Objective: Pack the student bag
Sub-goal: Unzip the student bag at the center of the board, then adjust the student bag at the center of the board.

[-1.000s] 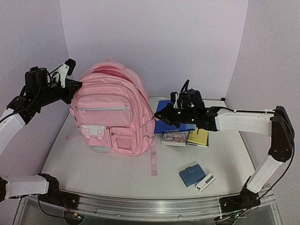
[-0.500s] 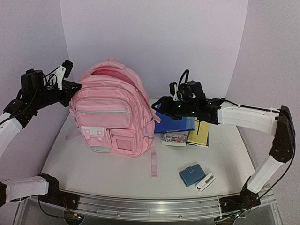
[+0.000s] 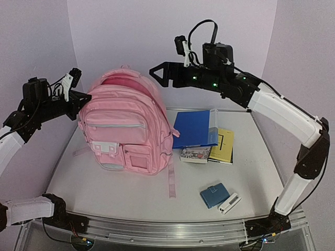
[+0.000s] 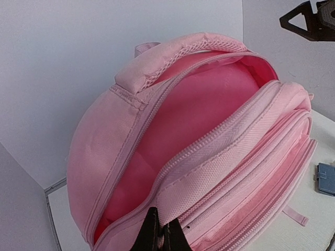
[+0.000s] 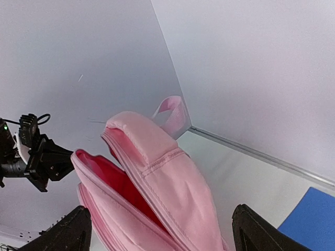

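At the table's (image 3: 131, 193) 10 o'clock, the bag (image 3: 125, 130) stands unzipped. All three views show the left gripper (image 4: 158, 236) clamped on its rim. The right gripper (image 3: 159, 74) hovers above, spread wide, empty.

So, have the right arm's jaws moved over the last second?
Yes: up and leftward, from low over the blue folder, beside the student bag's lower half, to level with the bag's top.

Top external view looked down from above and behind the near edge over the whole table (image 3: 131, 196). Left wrist camera faced the open mouth of the student bag (image 4: 209, 157) (image 3: 125, 130) (image 5: 157, 172) at close range; right wrist camera viewed it from higher and farther. All 3 shared that mouth.
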